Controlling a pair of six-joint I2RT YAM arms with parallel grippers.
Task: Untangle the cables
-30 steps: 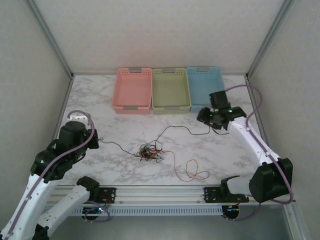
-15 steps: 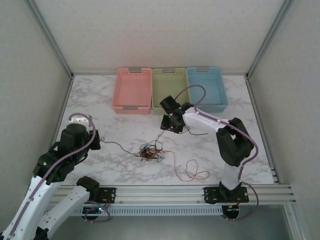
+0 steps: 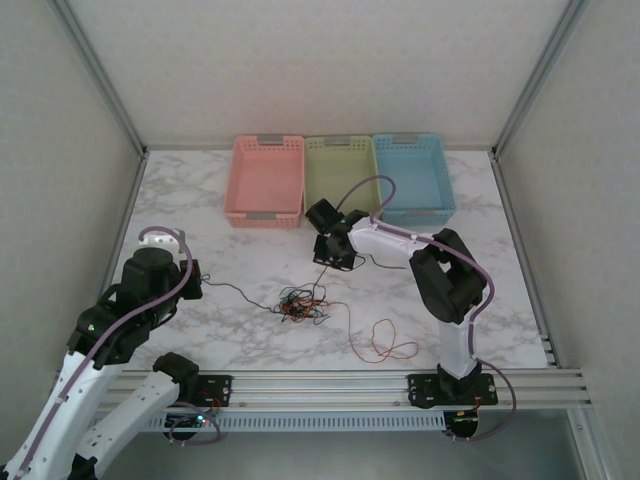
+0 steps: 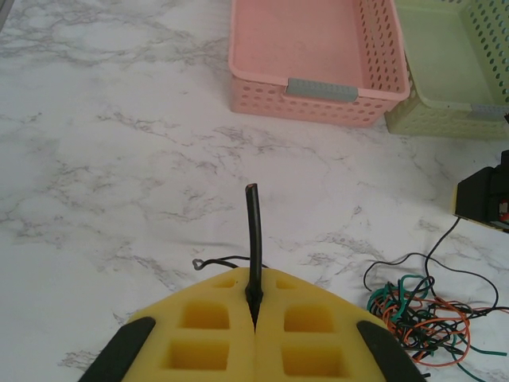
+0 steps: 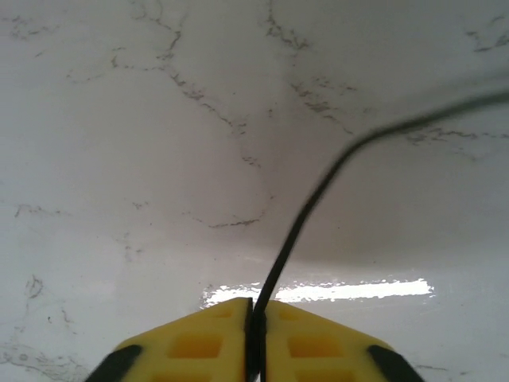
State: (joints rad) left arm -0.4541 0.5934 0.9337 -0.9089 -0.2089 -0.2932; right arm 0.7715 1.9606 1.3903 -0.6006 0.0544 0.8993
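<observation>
Left gripper: jaws clenched on thin black wire end, which pokes up from their seam. Right gripper: jaws clenched on another thin black strand. Knotted clump of thin orange, green, black cables lies on white marbled surface between the grippers.

Bright, even light; cable blurred, glare on table.

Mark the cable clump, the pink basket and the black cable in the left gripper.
cable clump (image 3: 303, 305): top external view, middle of the knot.
pink basket (image 3: 285, 218): top external view, near wall.
black cable (image 4: 253, 231): left wrist view, free stub end.
</observation>
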